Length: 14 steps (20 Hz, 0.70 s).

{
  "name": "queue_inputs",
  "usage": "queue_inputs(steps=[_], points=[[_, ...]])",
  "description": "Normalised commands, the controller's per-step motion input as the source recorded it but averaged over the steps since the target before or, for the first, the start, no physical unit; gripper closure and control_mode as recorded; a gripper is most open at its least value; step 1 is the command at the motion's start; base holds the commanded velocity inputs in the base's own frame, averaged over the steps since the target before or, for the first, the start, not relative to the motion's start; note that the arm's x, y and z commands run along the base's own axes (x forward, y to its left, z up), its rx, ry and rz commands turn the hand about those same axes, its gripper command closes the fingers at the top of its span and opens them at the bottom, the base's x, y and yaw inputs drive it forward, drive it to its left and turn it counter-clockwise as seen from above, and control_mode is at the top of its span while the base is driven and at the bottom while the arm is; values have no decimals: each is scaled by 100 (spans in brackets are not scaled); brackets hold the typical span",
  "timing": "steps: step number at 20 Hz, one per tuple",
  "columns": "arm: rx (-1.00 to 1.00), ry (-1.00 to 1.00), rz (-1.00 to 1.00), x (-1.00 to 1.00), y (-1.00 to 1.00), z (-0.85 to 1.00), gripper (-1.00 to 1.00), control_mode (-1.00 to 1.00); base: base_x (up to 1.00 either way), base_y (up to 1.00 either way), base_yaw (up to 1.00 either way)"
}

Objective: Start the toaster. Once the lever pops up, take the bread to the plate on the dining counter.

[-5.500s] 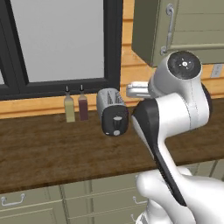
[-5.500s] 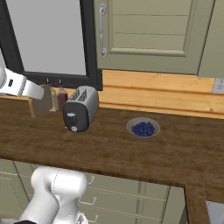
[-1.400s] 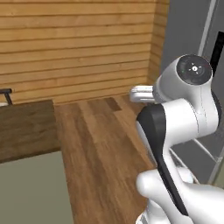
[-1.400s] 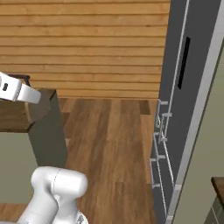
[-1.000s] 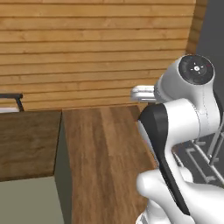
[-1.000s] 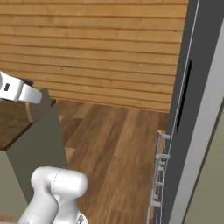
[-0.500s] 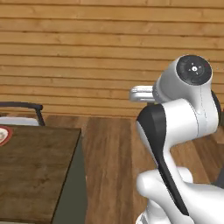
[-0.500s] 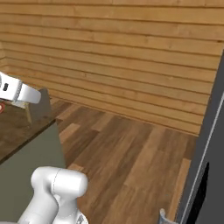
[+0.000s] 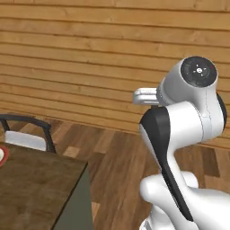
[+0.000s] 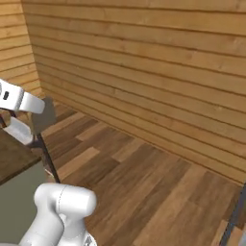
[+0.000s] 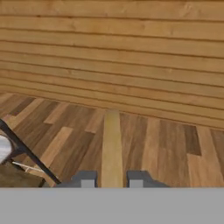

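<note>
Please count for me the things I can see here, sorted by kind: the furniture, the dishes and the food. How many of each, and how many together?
Dining counter: 1
Stool: 1
Plate, red rim at the picture's edge: 1
Bread, held edge-on in the tool: 1
Total: 4

No legible text, labels, brands, numbers or signs are found on any surface in view.
</note>
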Motion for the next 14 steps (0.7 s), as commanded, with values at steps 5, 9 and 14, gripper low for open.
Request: queue_inputs(steps=[5, 9, 14], points=[[0, 0, 0, 0, 0, 0, 100, 100, 100, -51, 43], [0, 0, 0, 0, 0, 0, 100, 100, 100, -42, 47], [0, 0, 0, 0, 0, 0, 100, 100, 100, -35, 51]])
